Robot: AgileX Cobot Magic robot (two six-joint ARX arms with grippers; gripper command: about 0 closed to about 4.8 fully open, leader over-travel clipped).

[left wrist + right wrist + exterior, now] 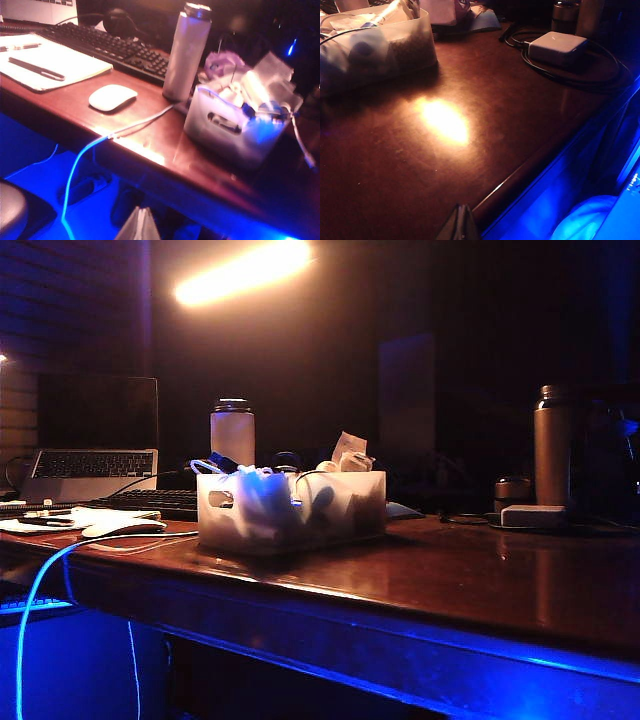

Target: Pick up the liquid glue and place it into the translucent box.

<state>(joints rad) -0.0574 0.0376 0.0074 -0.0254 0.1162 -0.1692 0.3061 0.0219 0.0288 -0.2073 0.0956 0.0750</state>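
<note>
Glossy wooden table [470, 580], frosted plastic translucent box [290, 510]

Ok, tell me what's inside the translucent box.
The translucent box is crammed with white cables and crumpled papers. The liquid glue, pale with a blue cap, lies on top near one end. Whatever sits lower is blurred behind the frosted walls. Neither gripper reaches in.

Dark, pointed end effector [461, 225] tips

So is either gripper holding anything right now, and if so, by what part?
Nothing is held. The left gripper and right gripper sit pulled back at the desk's near edge, fingertips together with nothing between them. The glue bottle seems to lie in the translucent box.
</note>
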